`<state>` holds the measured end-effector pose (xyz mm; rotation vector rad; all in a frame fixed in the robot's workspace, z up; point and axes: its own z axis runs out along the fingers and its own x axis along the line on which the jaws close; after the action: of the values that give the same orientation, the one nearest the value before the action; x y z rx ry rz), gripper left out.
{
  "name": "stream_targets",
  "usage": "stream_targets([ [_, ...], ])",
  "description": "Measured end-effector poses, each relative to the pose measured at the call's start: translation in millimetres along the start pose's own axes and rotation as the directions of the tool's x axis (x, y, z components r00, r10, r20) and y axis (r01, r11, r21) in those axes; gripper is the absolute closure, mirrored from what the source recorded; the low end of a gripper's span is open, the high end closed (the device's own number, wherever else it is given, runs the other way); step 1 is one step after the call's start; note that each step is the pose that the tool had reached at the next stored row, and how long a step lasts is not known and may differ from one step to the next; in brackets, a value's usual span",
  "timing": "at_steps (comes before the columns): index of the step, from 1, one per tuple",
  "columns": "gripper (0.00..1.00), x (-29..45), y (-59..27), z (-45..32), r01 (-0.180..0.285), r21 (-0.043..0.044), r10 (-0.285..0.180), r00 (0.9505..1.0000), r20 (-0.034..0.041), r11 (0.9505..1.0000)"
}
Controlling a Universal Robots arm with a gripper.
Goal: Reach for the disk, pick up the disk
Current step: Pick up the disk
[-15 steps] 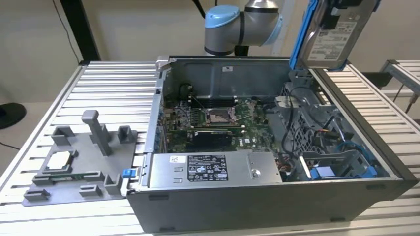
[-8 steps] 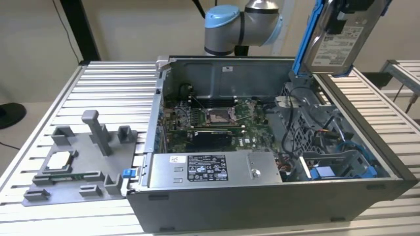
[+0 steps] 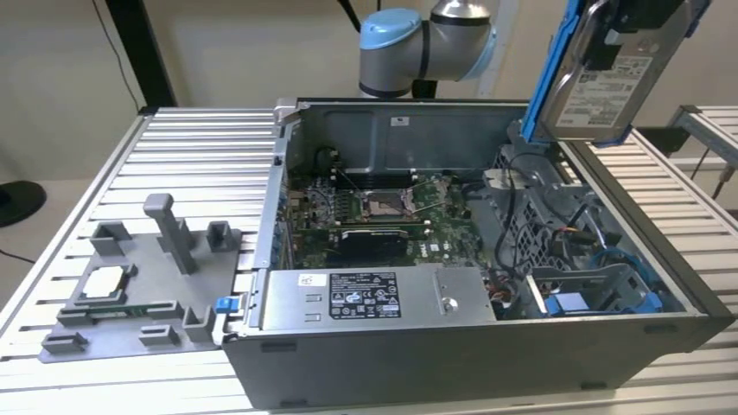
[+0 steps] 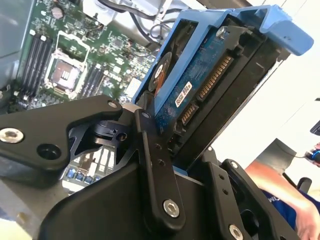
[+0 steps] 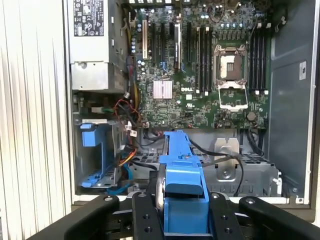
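The disk [image 3: 600,82] is silver-grey metal with a white printed label, edged by a blue plastic frame [image 5: 182,172]. It stands nearly upright, clamped between the jaws, its blue circuit-board face [image 4: 200,80] showing beyond them.

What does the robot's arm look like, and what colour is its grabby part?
In the exterior view the arm is a fat silver-grey tube with a light blue round cap on its joint and a black cable behind it. The tool is matte black, built from flat angular plates joined by shiny silver screws and round pivot holes, as both wrist views show.
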<state>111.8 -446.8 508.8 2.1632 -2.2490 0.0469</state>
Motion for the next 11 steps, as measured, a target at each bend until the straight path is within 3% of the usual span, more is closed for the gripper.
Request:
stream_targets([
  [11,1.0,28.9,-1.1,1.2,-0.016,-0.0025,0.016,0.9999,-0.0002,0.9999],
])
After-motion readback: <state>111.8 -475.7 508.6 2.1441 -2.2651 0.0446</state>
